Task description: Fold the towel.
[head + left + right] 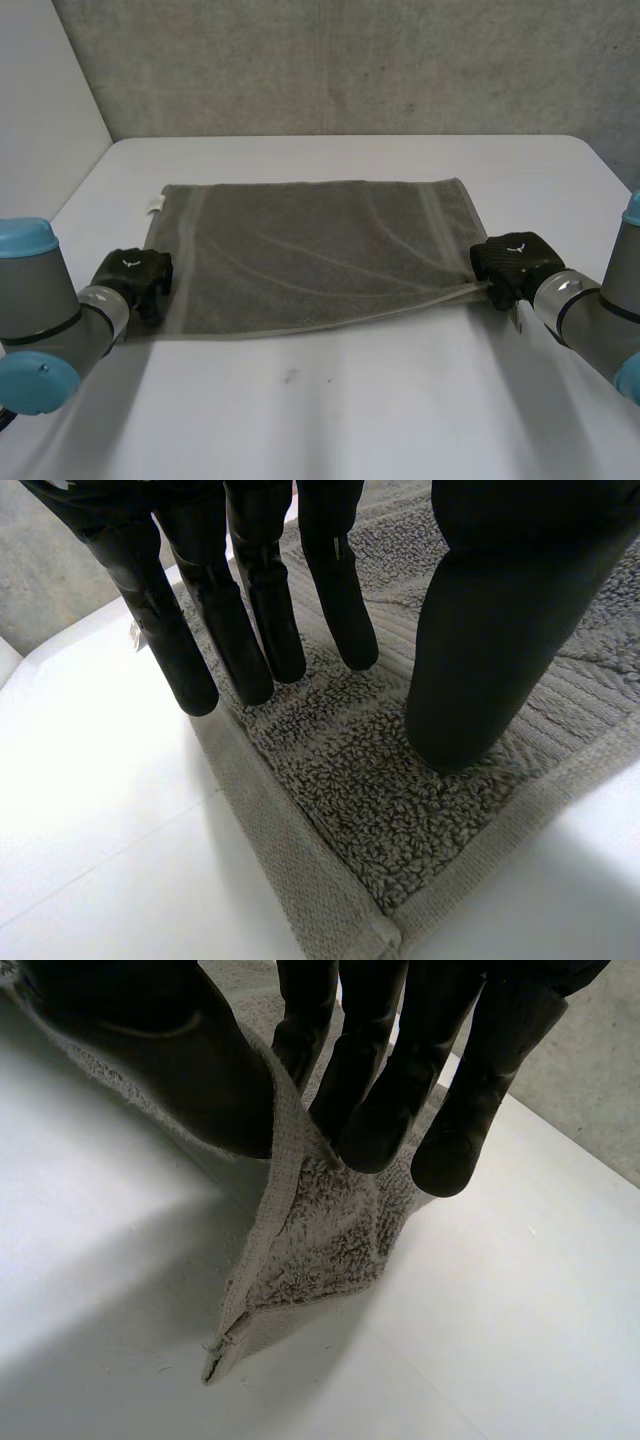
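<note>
A grey towel (320,250) lies spread flat on the white table (350,400), long side across. My left hand (135,275) stands over its near left corner. In the left wrist view its straight fingers (250,610) touch down along the towel's side edge (300,850) and the thumb (490,630) presses on the pile further in, with no cloth gathered between them. My right hand (515,262) is at the near right corner. There the thumb (180,1070) and fingers (400,1060) pinch the towel (310,1250), and the corner hangs lifted off the table.
A small white tag (155,205) sticks out at the towel's far left corner. A grey wall (330,60) closes the table's far side. Bare table lies in front of the towel.
</note>
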Tool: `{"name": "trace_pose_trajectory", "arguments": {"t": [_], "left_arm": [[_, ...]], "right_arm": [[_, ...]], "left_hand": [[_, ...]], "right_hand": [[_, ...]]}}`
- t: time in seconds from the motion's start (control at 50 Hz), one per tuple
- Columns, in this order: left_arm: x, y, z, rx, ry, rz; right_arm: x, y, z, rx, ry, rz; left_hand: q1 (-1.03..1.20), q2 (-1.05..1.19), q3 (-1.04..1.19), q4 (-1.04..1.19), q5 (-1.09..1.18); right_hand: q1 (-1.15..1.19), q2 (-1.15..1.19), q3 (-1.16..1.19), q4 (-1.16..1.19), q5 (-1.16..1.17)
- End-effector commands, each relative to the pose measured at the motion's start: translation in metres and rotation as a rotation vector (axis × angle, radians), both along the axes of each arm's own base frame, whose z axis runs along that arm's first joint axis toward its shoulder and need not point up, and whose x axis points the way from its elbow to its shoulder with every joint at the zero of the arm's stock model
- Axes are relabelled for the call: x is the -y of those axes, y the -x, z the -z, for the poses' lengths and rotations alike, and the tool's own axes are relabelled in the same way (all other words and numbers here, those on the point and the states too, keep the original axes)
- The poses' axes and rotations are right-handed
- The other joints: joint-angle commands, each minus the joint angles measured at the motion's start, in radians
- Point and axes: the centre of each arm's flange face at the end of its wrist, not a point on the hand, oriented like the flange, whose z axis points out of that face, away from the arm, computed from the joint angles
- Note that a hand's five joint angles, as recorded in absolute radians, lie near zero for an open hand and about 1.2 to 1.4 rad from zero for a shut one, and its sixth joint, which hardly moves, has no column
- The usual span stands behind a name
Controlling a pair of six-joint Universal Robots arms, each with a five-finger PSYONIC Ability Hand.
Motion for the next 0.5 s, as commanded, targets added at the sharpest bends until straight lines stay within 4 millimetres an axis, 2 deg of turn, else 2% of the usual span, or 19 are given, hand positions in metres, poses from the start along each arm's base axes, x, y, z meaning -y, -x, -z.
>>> {"name": "trace_pose_trajectory", "arguments": {"t": [0.02,0.06,0.1,0.12,0.16,0.26,0.5], "left_arm": [[0.001,0.001,0.002,0.0,-0.007,0.005],[-0.001,0.0,0.0,-0.001,-0.009,0.004],[-0.004,-0.001,-0.007,-0.004,-0.002,0.002],[-0.004,-0.001,-0.007,-0.004,-0.002,0.002],[-0.011,-0.002,-0.013,-0.002,0.0,0.003],[-0.016,-0.002,-0.012,-0.002,-0.009,0.006],[-0.012,-0.002,-0.005,0.001,-0.019,0.003]], "right_arm": [[0.0,0.0,0.0,0.0,0.001,0.001],[0.0,0.0,0.0,0.0,0.001,0.0],[0.0,0.0,0.0,0.0,0.001,0.001],[0.0,0.0,0.0,0.0,0.001,0.001],[0.0,0.0,0.0,0.0,0.001,0.0],[-0.001,0.0,0.001,-0.002,-0.001,-0.001],[-0.001,-0.001,0.001,-0.002,-0.003,-0.003]], "left_hand": [[0.139,0.138,0.14,0.14,0.144],[0.101,0.1,0.102,0.102,0.106],[-0.129,-0.13,-0.129,-0.129,-0.124],[-0.131,-0.132,-0.13,-0.13,-0.126],[-0.315,-0.316,-0.314,-0.315,-0.31],[-0.319,-0.32,-0.318,-0.318,-0.314],[-0.301,-0.302,-0.3,-0.301,-0.296]], "right_hand": [[0.057,0.073,0.064,0.051,0.048],[0.057,0.073,0.064,0.051,0.048],[0.057,0.073,0.064,0.051,0.048],[0.057,0.073,0.064,0.051,0.048],[0.057,0.073,0.064,0.051,0.048],[0.057,0.073,0.064,0.051,0.048],[0.057,0.073,0.064,0.051,0.048]]}}
